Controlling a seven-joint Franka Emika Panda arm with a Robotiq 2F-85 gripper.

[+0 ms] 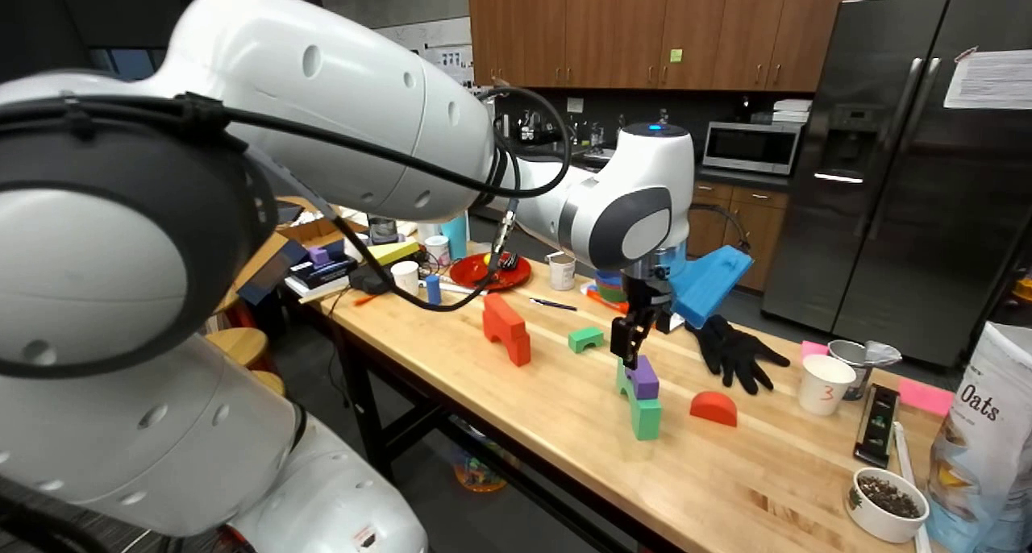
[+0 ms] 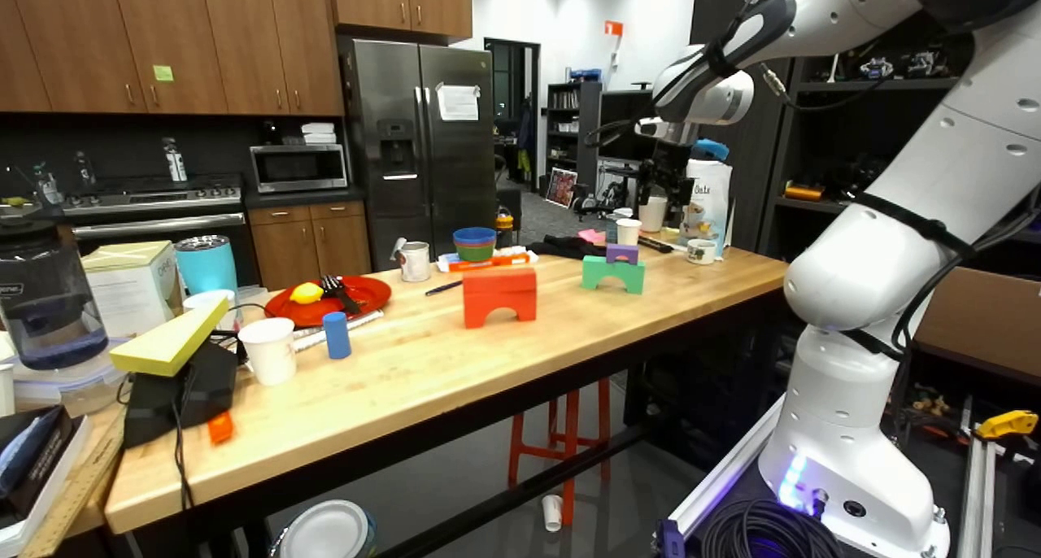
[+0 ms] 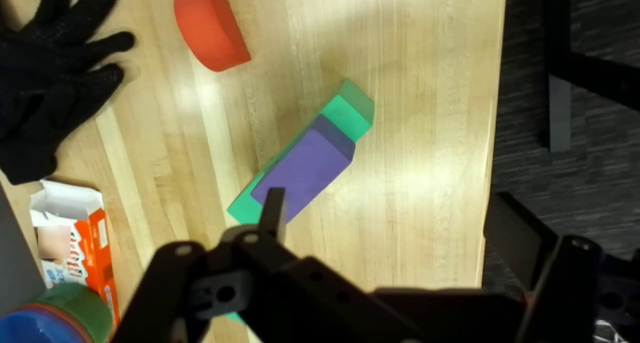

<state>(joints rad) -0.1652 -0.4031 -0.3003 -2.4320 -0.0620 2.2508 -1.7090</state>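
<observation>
One black two-fingered gripper, spread, empty; one oblong purple block atop green arch block, aslant, left of mid-gap in wrist view: you'd best square up before lowering.

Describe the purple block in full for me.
The purple block is small and oblong, with a flat top, straight edges and a smooth, matte surface, perhaps foam or painted wood. It lies level on top of the green arch, its length running along the arch's, with green showing past both ends. Nothing grips it: the open hand hangs above, apart from it in an exterior view, though it hides a corner in the wrist view. Its underside is hard to make out.
</observation>
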